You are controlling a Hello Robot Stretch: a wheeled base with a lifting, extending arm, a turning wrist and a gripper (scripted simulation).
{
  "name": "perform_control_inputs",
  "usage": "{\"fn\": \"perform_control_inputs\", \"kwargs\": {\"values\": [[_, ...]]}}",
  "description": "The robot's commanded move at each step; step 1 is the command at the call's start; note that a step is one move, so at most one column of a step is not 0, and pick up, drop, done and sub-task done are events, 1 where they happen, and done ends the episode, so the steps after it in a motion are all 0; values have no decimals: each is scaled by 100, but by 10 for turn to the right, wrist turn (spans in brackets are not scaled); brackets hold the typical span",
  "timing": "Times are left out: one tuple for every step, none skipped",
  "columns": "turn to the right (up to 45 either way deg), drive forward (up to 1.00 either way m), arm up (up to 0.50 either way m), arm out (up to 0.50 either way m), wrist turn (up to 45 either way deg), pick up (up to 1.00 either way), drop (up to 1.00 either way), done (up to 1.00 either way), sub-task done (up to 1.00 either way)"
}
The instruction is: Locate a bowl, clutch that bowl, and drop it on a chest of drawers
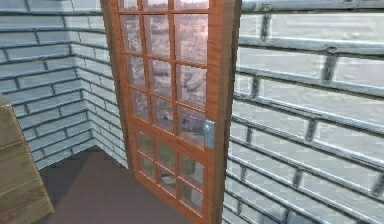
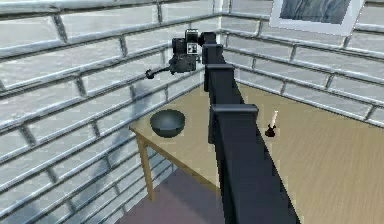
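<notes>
The bowl is found: a dark, round one that stands on the table, near the table's corner on the arm side view's left. My arm reaches over the table, and my gripper shows higher in the picture than the bowl, with only bare wall behind its far end. So it holds nothing. How the fingers are set I cannot tell.

I judge that the first step is done. The grasp and the drop are both left to do. I have not made out a chest of drawers. A wooden piece at the forward view's lower left may be furniture, but I cannot say what kind.

For moving there is little room near the bowl. The table's edge is just beside it and the wall is near behind. A small candle-like thing stands right of my arm, well apart from the bowl. Ahead, a door with glass panes stands between brick walls, with only a narrow floor before it.
</notes>
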Motion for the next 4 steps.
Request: {"fn": "perform_control_inputs", "kwargs": {"values": [[0, 0, -30, 0, 0, 0, 0, 0, 0], [0, 0, 0, 0, 0, 100, 0, 0, 0], [0, 0, 10, 0, 0, 0, 0, 0, 0], [0, 0, 20, 0, 0, 0, 0, 0, 0]]}}
